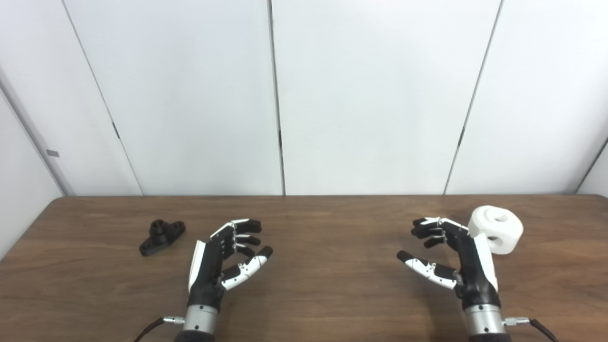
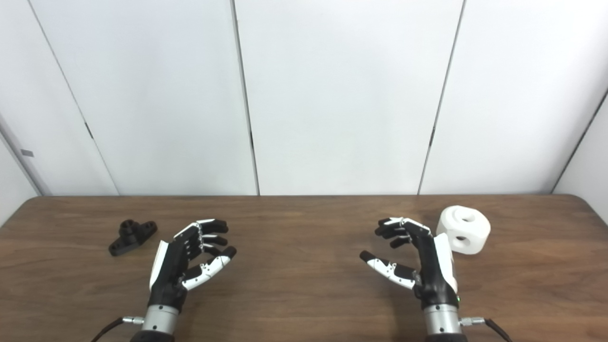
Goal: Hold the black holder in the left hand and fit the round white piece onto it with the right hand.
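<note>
The black holder (image 1: 162,236) lies flat on the wooden table (image 1: 323,228) at the left, a short way left of my left hand (image 1: 223,259). That hand hovers open, fingers apart and curled slightly, palm turned inward, holding nothing. The round white piece (image 1: 496,229), with holes in its top and side, rests at the right of the table. My right hand (image 1: 451,259) is open just left of it and in front of it, its back almost against the piece, empty. In the right eye view the same holder (image 2: 132,236) and white piece (image 2: 463,229) appear.
White wall panels (image 1: 285,95) rise behind the table's far edge. Bare wood lies between the two hands. Thin cables (image 1: 152,325) run from both wrists at the bottom edge.
</note>
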Controlling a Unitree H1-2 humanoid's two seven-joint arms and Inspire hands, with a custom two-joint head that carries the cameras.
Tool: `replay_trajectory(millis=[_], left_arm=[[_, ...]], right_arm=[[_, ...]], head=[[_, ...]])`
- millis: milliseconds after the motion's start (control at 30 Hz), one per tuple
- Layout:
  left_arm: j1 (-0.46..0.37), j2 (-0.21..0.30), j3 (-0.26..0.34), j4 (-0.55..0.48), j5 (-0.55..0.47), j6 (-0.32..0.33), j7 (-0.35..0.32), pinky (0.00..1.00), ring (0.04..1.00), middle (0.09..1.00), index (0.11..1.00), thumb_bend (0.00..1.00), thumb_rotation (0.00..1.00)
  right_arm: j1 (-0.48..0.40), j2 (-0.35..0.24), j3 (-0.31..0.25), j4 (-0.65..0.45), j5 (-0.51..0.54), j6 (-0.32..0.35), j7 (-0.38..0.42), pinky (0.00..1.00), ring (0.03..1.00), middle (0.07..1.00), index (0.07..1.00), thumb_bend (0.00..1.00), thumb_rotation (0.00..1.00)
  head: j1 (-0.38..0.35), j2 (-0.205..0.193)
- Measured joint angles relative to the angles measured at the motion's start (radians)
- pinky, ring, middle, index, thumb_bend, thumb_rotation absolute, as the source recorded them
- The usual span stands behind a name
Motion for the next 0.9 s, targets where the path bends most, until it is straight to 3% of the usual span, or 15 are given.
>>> replay_trajectory(millis=[533, 800, 900], left_arm=[[0.001, 0.000, 0.000, -0.002, 0.000, 0.000, -0.002, 0.50, 0.614, 0.680, 0.650, 0.65, 0.14], [0.001, -0.025, -0.007, -0.004, 0.007, 0.004, 0.010, 0.54, 0.646, 0.684, 0.649, 0.64, 0.11], [0.001, -0.043, -0.019, -0.003, 0.009, 0.003, 0.011, 0.54, 0.649, 0.686, 0.654, 0.64, 0.12]], right_arm=[[0.000, 0.000, 0.002, -0.004, 0.003, 0.008, 0.002, 0.49, 0.584, 0.654, 0.497, 0.51, 0.13], [0.004, -0.016, -0.007, -0.010, 0.026, 0.009, 0.022, 0.50, 0.590, 0.651, 0.496, 0.51, 0.13], [0.006, -0.028, -0.018, -0.009, 0.042, 0.006, 0.024, 0.49, 0.577, 0.645, 0.496, 0.51, 0.12]], head=[[0.020, 0.003], [0.178, -0.026], [0.286, -0.047]])
